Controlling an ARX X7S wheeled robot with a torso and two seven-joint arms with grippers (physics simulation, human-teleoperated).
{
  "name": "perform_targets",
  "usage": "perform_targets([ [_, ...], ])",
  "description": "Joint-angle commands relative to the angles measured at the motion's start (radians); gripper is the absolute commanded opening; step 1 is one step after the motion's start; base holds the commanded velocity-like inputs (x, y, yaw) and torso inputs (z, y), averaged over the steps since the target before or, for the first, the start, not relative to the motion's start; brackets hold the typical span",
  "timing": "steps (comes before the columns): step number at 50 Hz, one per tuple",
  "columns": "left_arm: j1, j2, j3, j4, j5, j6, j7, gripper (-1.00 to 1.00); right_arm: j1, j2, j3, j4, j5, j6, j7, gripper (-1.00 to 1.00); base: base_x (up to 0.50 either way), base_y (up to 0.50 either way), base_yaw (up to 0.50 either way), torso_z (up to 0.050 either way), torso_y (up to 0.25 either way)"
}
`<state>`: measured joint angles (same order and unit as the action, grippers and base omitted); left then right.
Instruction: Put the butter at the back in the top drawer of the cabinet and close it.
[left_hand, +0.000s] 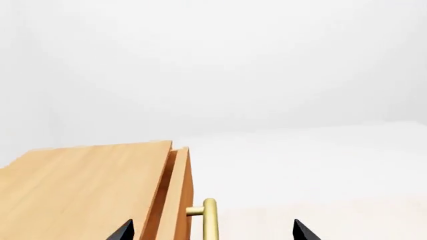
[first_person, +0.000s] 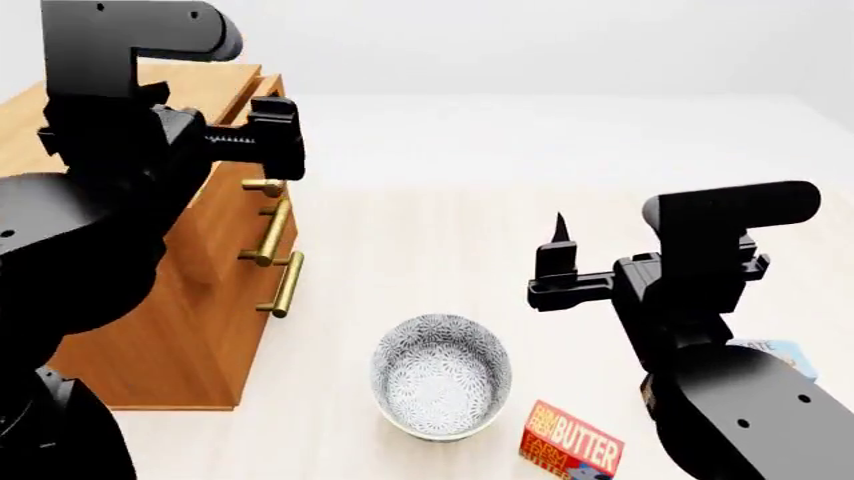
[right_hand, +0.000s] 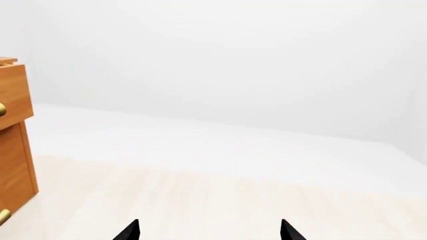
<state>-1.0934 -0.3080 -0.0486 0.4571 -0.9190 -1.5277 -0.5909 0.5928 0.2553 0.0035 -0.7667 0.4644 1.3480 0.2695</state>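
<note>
While the left wrist view shows little of the cabinet (left_hand: 87, 190) beyond its flat top at the lower left of the frame, it does show the top drawer (left_hand: 179, 200) standing slightly proud, with its brass handle (left_hand: 209, 220) between the two dark fingertips of the left gripper (left_hand: 212, 231); those tips sit wide apart, so the pincer is open and not yet pinching the bar.

From the head view, the butter (first_person: 571, 443) lies flat on the pale floor at the lower right of centre, just beside the patterned bowl (first_person: 441, 376) and well apart from the cabinet at the left. It looks like a small, light, stiff carton; I judge its smooth printed faces may slip, so a pinch across the narrow sides seems best. A blue box (first_person: 778, 356) peeks out behind the right arm.

Through the right wrist view, the right gripper (right_hand: 209, 231) shows spread tips over bare floor, holding nothing.
</note>
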Motion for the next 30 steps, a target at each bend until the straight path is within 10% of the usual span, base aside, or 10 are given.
perform_targets([
  [1, -0.192, -0.059, 0.101, -0.287, -0.217, -0.036, -0.222, 1.00, 0.006, 0.005, 0.015, -0.019, 0.016, 0.025, 0.006, 1.00, 0.00, 0.00, 0.00, 0.000, 0.000],
  [30, -0.524, -0.075, 0.331, -0.887, -0.575, -0.018, -0.491, 1.00, 0.016, 0.012, 0.037, -0.038, 0.049, 0.052, 0.018, 1.00, 0.00, 0.00, 0.00, 0.000, 0.000],
])
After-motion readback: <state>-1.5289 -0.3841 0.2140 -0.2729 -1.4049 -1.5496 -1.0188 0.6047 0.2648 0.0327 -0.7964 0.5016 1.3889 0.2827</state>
